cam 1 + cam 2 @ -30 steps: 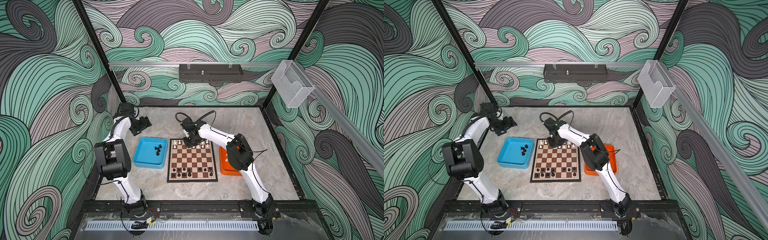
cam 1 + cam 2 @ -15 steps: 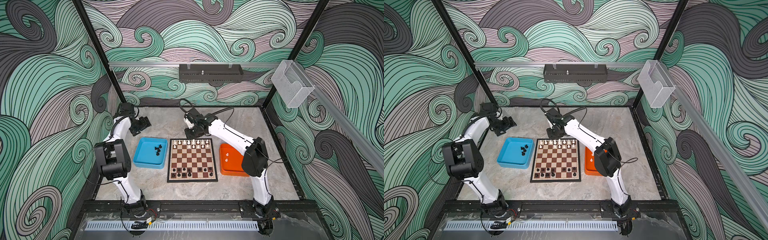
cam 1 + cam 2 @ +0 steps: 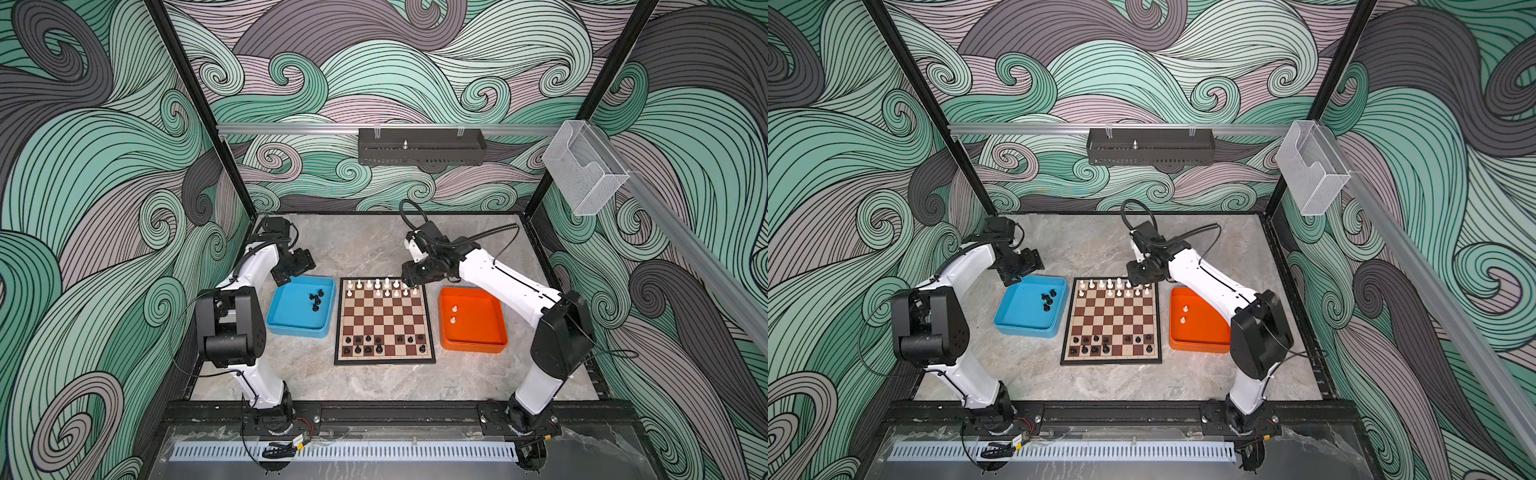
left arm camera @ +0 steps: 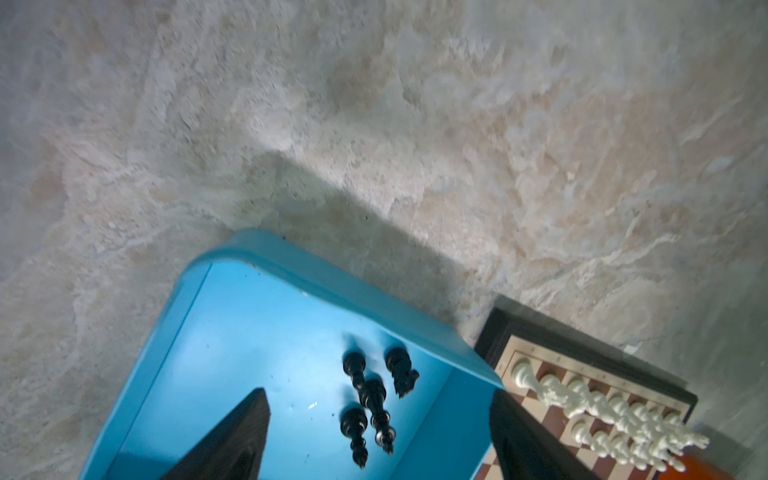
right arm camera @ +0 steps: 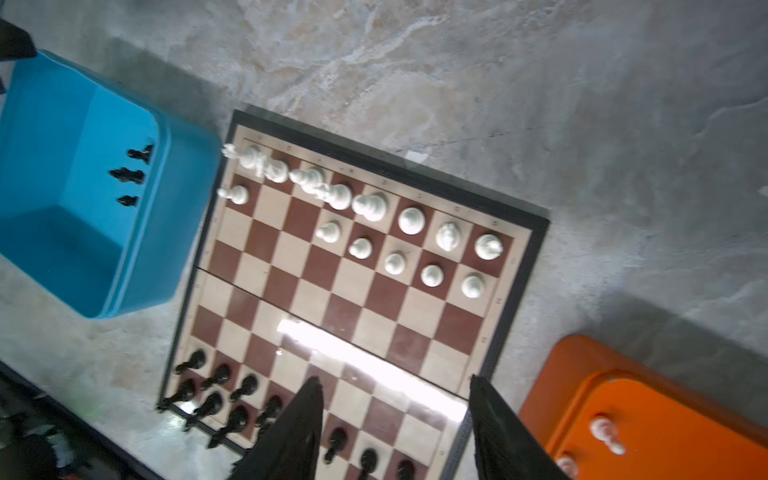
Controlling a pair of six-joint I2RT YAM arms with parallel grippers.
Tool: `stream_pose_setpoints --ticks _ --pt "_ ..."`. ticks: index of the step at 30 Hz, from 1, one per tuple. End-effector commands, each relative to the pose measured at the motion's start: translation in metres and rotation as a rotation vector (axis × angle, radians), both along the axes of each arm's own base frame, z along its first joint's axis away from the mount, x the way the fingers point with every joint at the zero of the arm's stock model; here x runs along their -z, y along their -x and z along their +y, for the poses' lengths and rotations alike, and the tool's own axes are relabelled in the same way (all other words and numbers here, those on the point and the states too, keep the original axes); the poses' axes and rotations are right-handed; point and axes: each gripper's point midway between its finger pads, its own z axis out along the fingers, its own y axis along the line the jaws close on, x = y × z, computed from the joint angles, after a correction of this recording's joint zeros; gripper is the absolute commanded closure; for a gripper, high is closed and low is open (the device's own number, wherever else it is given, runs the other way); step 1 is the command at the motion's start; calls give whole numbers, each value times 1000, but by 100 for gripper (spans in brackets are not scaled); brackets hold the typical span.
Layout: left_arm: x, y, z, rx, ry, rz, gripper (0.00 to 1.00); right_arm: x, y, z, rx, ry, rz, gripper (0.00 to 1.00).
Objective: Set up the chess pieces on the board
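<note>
Marbled grey tabletop (image 3: 374,249), swirl-pattern walls (image 3: 415,83). Board (image 3: 384,320) centre; blue tray (image 3: 291,328) just left, orange tray (image 3: 473,347) just right.

Right gripper (image 5: 395,380) over board's far right corner, fingers spread, nothing between them. Left gripper (image 4: 378,392) over blue tray's far edge, spread, empty.

White pieces (image 3: 377,284) in far rows, just beside right gripper. Black pieces (image 3: 368,345) in near rows, well apart from both grippers. Few black in blue tray, two white in orange tray.

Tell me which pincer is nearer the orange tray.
Right. The right pincer hovers over the board's far right corner, near the orange tray; the left pincer is across the board, above the blue tray.
</note>
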Motion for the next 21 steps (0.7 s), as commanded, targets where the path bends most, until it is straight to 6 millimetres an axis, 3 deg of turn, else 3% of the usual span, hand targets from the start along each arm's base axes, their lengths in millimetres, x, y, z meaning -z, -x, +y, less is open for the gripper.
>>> stream_pose_setpoints --ticks 1,4,10,21 --pt "-4 21 4 -6 -81 41 17 -4 -2 -19 15 -24 -28 19" --pt "7 33 7 -11 -101 90 21 8 1 -41 45 -3 -3 1" --pt "25 35 6 -1 -97 155 26 18 6 -65 94 -11 3 1" --pt "50 29 -3 16 -84 210 36 34 12 -76 115 -20 39 1"
